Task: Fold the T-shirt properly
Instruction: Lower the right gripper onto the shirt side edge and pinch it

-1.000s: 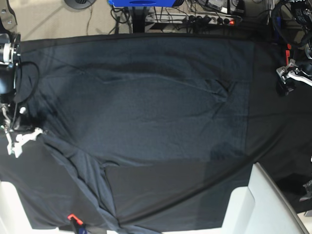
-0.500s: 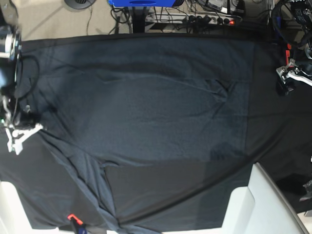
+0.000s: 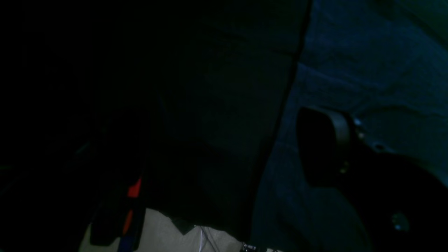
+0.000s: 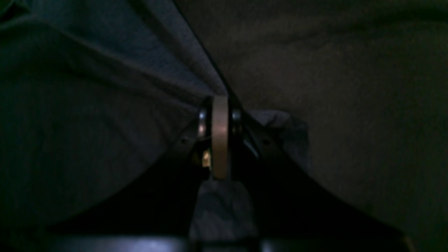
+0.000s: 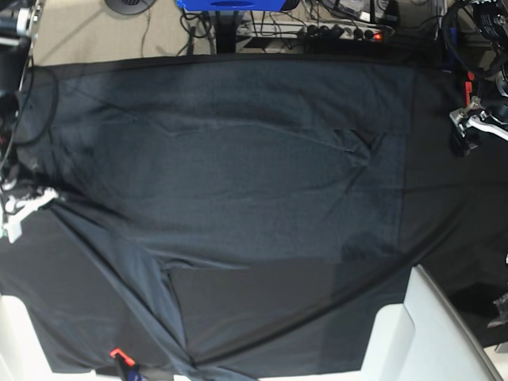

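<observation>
The dark charcoal T-shirt (image 5: 238,159) lies spread over most of the black tablecloth (image 5: 270,317). At the base view's left edge, my right gripper (image 5: 22,205) is shut on the shirt's side edge. The right wrist view shows its fingers (image 4: 220,136) pressed together with a fold of T-shirt (image 4: 87,105) pinched between them and bunched around them. My left gripper (image 5: 470,127) hangs open at the right, past the shirt's edge and over bare tablecloth. The dim left wrist view shows one of its fingers (image 3: 325,147) above the T-shirt (image 3: 367,70); the other is lost in shadow.
White moulded shapes (image 5: 429,333) rise at the bottom right and bottom left (image 5: 16,341). A power strip (image 5: 341,32) and cables lie on the floor beyond the far table edge, by a blue object (image 5: 230,4). A small red clip (image 5: 117,353) sits at the near edge.
My right gripper closed on the shirt's edge and moved left and toward the far side, drawing that edge outward and tauter. The left arm stayed still.
</observation>
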You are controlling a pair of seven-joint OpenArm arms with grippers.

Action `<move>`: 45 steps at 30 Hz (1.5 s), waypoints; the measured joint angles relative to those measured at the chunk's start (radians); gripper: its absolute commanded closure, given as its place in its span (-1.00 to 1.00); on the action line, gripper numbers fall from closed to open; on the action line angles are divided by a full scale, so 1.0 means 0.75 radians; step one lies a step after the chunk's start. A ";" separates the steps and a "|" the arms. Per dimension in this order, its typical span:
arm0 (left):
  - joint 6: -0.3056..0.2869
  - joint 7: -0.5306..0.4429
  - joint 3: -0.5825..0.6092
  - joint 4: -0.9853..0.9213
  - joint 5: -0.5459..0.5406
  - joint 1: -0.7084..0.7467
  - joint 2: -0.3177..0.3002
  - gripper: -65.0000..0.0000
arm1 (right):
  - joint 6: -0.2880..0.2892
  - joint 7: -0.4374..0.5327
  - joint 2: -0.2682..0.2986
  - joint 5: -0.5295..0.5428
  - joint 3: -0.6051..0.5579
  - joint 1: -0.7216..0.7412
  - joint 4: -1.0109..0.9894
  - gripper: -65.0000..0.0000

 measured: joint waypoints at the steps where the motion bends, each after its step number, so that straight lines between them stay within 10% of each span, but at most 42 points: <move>1: 0.000 0.000 0.000 0.000 0.001 0.000 0.000 -0.96 | 0.009 -0.017 -0.005 -0.001 0.007 -0.020 0.028 1.00; 12: 0.000 -0.001 0.001 -0.001 -0.002 -0.019 0.001 -0.96 | 0.008 -0.097 -0.067 -0.003 0.046 -0.109 0.085 0.99; 20: 0.000 0.001 0.000 -0.002 0.001 -0.018 0.001 -0.96 | -0.006 -0.203 -0.093 -0.010 0.049 -0.121 0.222 -0.08; 30: 0.000 0.000 0.001 -0.003 -0.001 -0.022 0.001 -0.96 | 0.001 -0.217 -0.089 -0.042 -0.165 0.163 0.069 -0.07; 45: 0.000 0.001 -0.001 -0.083 0.002 -0.023 0.004 -0.96 | -0.002 -0.017 -0.194 -0.518 -0.256 0.426 -0.455 -0.07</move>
